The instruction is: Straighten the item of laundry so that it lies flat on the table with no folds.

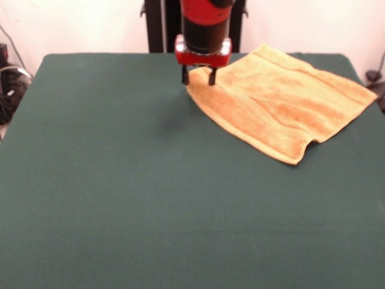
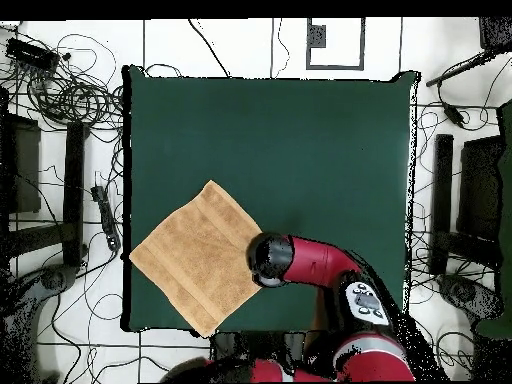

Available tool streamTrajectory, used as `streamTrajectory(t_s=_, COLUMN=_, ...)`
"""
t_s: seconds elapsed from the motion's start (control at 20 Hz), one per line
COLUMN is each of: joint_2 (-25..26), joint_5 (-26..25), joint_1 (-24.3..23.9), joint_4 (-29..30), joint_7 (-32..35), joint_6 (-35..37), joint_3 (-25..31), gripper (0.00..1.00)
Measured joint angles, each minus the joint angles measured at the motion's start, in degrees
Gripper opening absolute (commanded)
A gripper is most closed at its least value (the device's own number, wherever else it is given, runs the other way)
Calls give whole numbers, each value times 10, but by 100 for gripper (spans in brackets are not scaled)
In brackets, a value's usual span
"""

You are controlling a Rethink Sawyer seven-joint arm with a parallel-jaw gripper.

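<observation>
The golden-orange towel [image 1: 283, 102] lies spread at the table's far right in the front view, with shallow wrinkles across it and a small curl at its near edge. From overhead the towel [image 2: 195, 258] is a diamond at the table's lower left, one corner at the table edge. My gripper [image 1: 198, 78] is open, fingers pointing down over the towel's left corner: one fingertip [image 1: 212, 78] over the cloth, the other just beside it. Overhead, the gripper's black head [image 2: 268, 258] covers that corner. The green table [image 1: 120, 180] is far larger than the towel.
Bare green cloth [image 2: 300, 150] takes up the greater part of the table. Cables [image 2: 70, 90], stands and dark equipment [image 2: 470, 200] lie on the floor around the table's sides. The towel's right corner sits close to the table's right edge in the front view.
</observation>
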Motion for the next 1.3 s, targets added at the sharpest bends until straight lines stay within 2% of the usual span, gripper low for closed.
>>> streamTrajectory(t_s=0.35, joint_2=38, joint_5=2, joint_1=-23, joint_4=-13, joint_7=0, joint_6=-12, joint_3=1, gripper=100)
streamTrajectory(t_s=1.3, joint_2=30, joint_5=1, joint_1=-32, joint_4=-22, joint_7=0, joint_6=17, joint_3=2, gripper=100)
